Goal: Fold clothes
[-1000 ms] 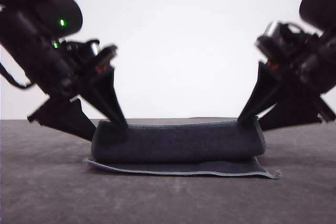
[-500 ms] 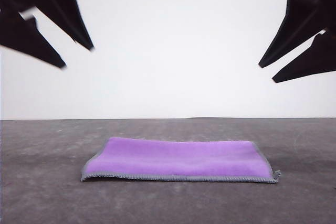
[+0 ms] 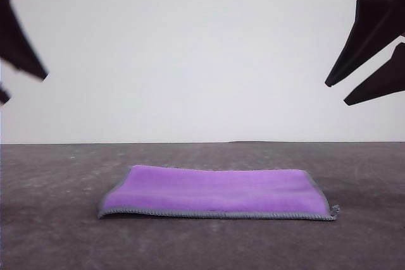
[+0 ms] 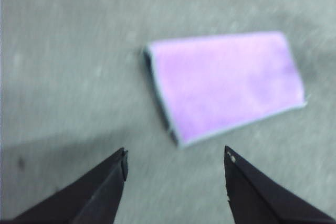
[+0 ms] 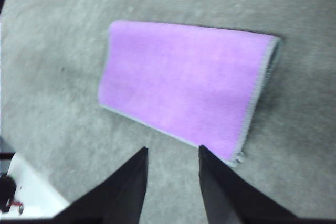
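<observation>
A: Front view had the small purple soft cloth with grey stitched edging (image 3: pixel 215 192) lying folded on the dark grey worktop (image 3: pixel 57 238). Both grippers?

B: Left gripper (image 4: pixel 175 162) & right gripper (image 5: pixel 172 155) hung well above, fingers apart, nothing held. For another fold I'd pinch both corners of one short edge evenly.

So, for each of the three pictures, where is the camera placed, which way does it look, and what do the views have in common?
Front view: sits low, facing forward over the dark table; the folded purple cloth lies at centre, the left pincer and right pincer raised at the edges.
Left wrist view: rides the left arm, looking down past its open pincer at the cloth.
Right wrist view: rides the right arm, looking down past its open pincer at the cloth.
Shared: all three show the same cloth, purple side up, grey edging.
</observation>
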Robot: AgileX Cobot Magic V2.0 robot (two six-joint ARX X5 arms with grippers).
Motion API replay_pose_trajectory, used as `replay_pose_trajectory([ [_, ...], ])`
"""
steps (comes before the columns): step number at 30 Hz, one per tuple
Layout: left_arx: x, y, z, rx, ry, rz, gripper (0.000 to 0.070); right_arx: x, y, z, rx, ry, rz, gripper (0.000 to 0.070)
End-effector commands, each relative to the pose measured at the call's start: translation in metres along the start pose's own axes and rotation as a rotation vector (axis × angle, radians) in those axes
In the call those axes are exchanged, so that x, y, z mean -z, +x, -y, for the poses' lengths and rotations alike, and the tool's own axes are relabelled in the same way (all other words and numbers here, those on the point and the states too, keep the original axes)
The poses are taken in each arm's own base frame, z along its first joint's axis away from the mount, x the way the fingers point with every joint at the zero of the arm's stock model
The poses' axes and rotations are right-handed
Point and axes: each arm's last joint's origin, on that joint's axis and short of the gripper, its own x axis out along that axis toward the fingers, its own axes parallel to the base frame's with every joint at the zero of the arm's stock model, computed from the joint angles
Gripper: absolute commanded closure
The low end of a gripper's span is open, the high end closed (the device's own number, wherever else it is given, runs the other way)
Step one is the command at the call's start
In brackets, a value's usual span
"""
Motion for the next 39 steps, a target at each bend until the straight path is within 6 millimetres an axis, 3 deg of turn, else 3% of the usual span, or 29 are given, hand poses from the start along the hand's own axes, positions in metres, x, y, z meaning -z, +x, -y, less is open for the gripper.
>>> replay_pose_trajectory([
  [1,0.001,-0.002,0.0,0.006,-0.012,0.013,0.0351,-0.003,0.002,0.002,0.019,0.048,0.0,0.0501],
  [4,0.003,-0.005,0.001,0.009,-0.01,0.023,0.0351,-0.004,0.008,0.008,0.038,0.091,-0.021,0.0491],
  [9,0.002,-0.007,0.001,0.014,-0.005,0.041,0.0351,-0.009,0.027,0.026,0.075,0.124,-0.077,0.0414],
  [18,0.002,-0.007,0.001,0.015,-0.013,0.043,0.0352,-0.015,0.062,0.053,0.088,0.148,-0.124,0.0385],
  [29,0.002,-0.008,0.001,0.016,-0.012,0.048,0.0353,-0.016,0.088,0.069,0.023,0.162,-0.16,0.0362],
  [39,0.002,-0.008,0.001,0.016,-0.012,0.048,0.0353,-0.01,0.111,0.07,-0.047,0.162,-0.215,0.0362],
])
